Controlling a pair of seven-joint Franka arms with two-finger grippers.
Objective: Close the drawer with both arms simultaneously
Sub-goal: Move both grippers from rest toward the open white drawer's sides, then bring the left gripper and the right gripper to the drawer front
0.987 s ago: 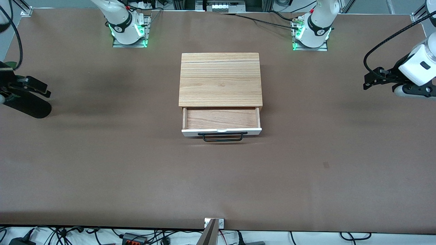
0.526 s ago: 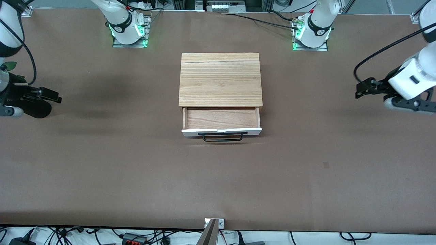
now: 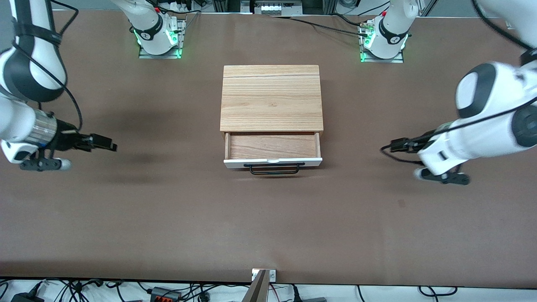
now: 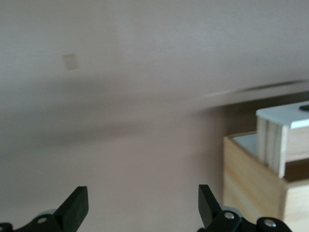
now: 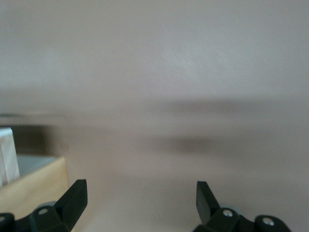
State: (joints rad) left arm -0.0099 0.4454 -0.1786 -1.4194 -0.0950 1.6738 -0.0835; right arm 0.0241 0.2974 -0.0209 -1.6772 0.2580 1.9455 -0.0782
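**Open drawer flanked by two raised grippers**

A light oak box (image 3: 271, 97) is seen at the middle of a brown table (image 3: 168, 218). The drawer (image 3: 272, 147) is pulled out of the box's front, at the 6 o'clock edge of the box in the front view, nearer to the front camera. Its white front panel and black wire handle (image 3: 274, 168) are untouched.

The left gripper (image 3: 397, 145) is held over bare table at 3 o'clock from the drawer, toward the left arm's end, well apart from it. Its fingers (image 4: 76, 209) are spread wide with nothing between them; a corner of the box and the drawer's white panel are shown in the left wrist view.

The right gripper (image 3: 105, 143) is held over bare table at 9 o'clock from the drawer, also well apart. Its fingers (image 5: 76, 197) are likewise spread and empty.
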